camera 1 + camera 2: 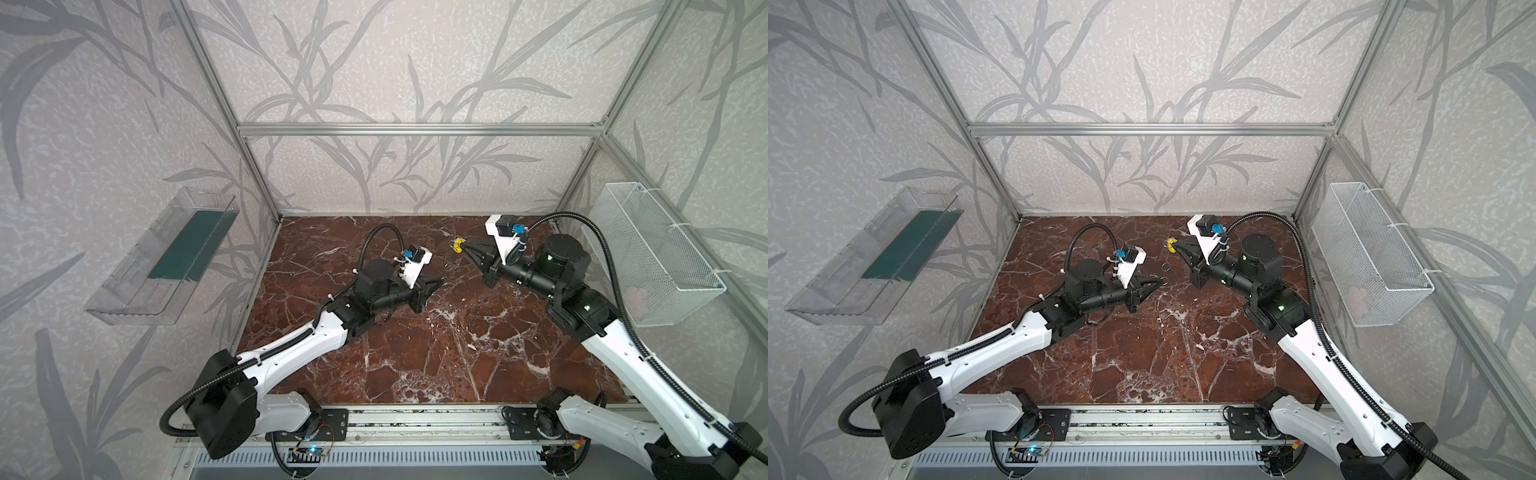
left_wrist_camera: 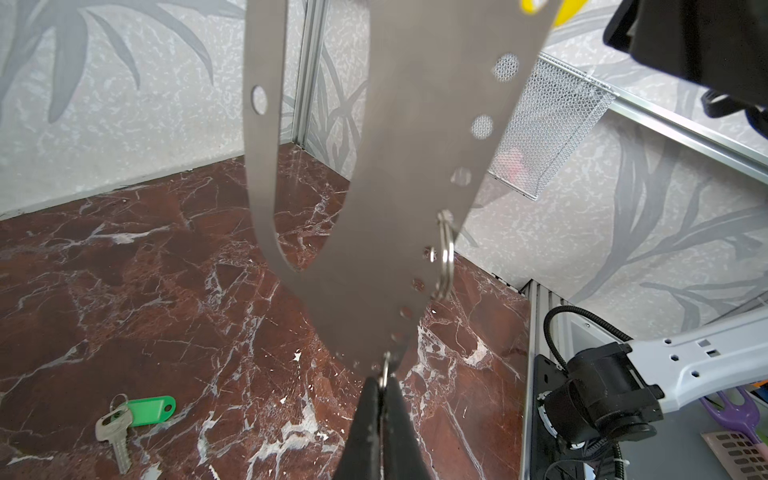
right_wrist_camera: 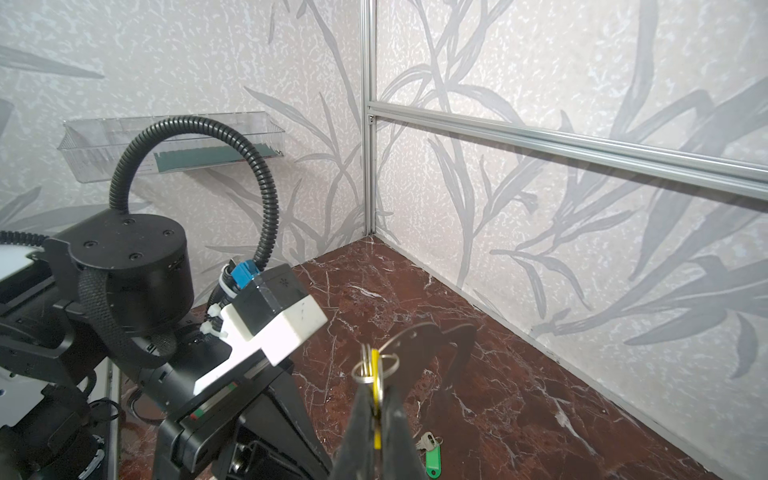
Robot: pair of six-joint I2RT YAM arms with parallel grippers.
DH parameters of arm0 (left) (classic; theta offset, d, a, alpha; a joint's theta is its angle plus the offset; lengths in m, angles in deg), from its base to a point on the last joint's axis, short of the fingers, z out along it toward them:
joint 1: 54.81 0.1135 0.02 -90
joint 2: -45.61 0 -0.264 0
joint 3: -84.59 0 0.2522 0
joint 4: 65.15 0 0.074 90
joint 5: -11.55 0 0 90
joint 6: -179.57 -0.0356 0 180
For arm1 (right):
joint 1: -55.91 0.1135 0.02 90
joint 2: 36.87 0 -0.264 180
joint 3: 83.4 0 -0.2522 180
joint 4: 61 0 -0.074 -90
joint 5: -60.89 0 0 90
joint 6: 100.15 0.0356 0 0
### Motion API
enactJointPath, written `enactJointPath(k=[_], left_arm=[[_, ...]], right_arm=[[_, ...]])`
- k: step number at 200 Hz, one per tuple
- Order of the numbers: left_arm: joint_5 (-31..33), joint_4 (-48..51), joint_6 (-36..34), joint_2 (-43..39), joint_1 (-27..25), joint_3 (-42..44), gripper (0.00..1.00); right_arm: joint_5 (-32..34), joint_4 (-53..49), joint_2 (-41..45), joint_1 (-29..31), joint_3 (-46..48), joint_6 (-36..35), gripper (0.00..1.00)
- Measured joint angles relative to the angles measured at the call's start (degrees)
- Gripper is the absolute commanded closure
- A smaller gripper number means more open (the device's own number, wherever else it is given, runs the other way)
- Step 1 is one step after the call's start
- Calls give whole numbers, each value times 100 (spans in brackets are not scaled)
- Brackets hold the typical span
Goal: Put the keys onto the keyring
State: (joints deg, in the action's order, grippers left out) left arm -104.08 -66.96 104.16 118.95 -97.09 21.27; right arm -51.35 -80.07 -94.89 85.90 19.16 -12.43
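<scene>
We see left jaws clamped on the flat grey metal keyring (image 2: 395,166), right jaws on the yellow plastic key tag (image 1: 457,245).

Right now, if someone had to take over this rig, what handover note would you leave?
Left gripper: shut on one end of the keyring, held off the table.
Right gripper: shut on the yellow-tagged key, raised at the keyring's other end.
Green-tagged key: loose on the table.
Done: keyring and yellow-tagged key picked up.
Left: I cannot tell if the yellow-tagged key is threaded on; finish it, then add the green-tagged key.
</scene>
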Motion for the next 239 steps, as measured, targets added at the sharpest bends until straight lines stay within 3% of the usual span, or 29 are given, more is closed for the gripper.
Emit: enactJointPath(k=[88, 239], left_arm=[[457, 105, 59, -105, 28, 0, 100], [142, 911, 623, 107, 492, -516, 100]], right_arm=[[140, -61, 184, 0, 107, -98, 100], [-380, 208, 570, 0, 748, -522, 100]])
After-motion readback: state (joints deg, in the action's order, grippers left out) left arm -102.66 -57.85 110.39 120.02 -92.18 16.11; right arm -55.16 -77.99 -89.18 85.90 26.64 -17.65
